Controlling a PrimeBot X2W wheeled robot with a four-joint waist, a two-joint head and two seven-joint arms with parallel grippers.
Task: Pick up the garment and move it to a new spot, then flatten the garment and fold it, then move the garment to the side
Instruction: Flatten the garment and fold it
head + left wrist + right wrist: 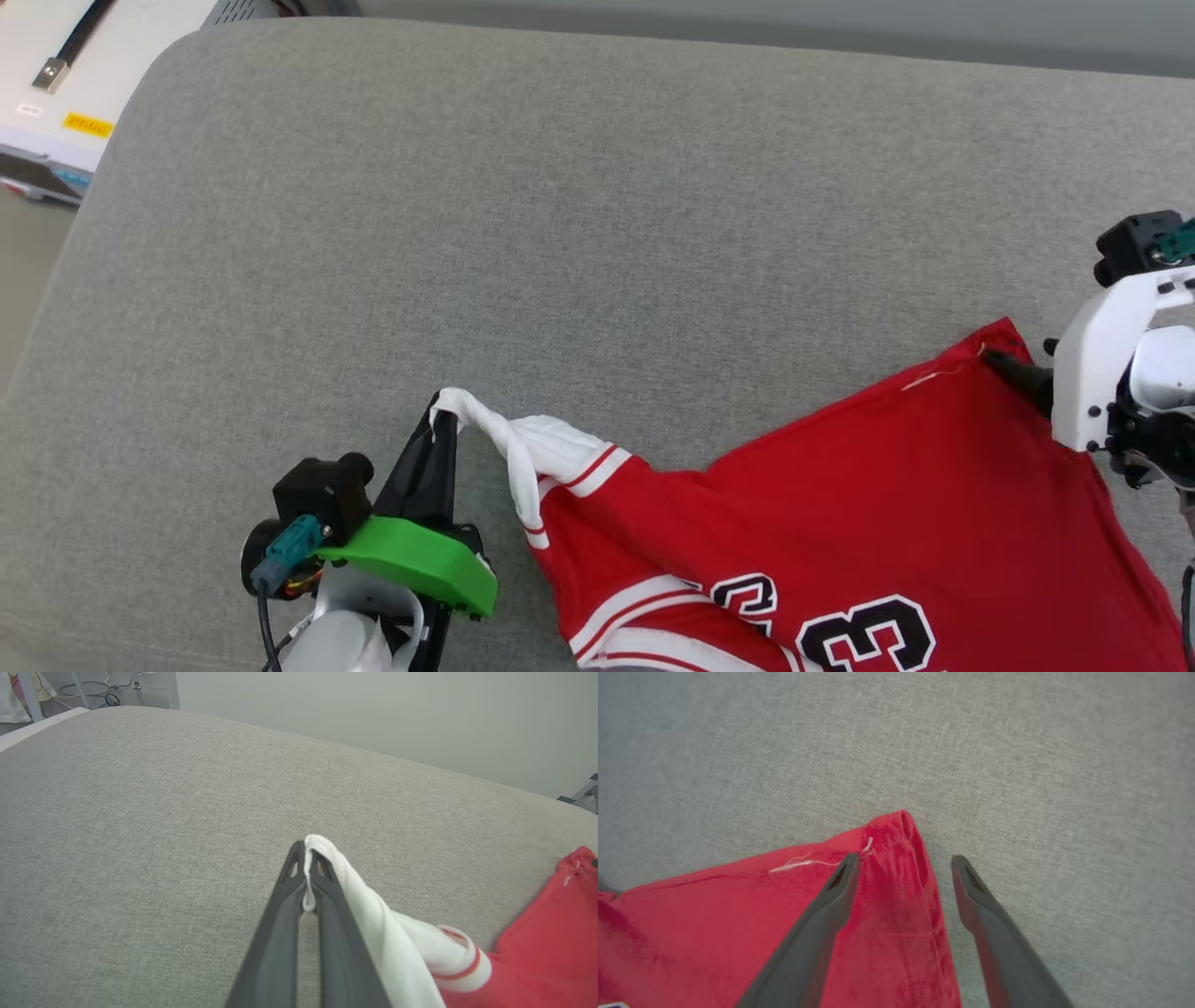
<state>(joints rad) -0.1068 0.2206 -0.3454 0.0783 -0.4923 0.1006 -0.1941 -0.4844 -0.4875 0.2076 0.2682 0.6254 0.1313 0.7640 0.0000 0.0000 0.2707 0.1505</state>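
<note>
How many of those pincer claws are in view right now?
2. The left gripper, at the head view's lower left, is shut on the white sleeve of the T-shirt. The right gripper, at the right edge, stands open, straddling the shirt's red corner.

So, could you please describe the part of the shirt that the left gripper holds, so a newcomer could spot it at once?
On the grey fabric surface, a red shirt lies at the near right. From its left end a white sleeve stretches to the left gripper, shut on its tip. Unlike the red body beside it, it is white, with red-and-white stripe trim.
</note>
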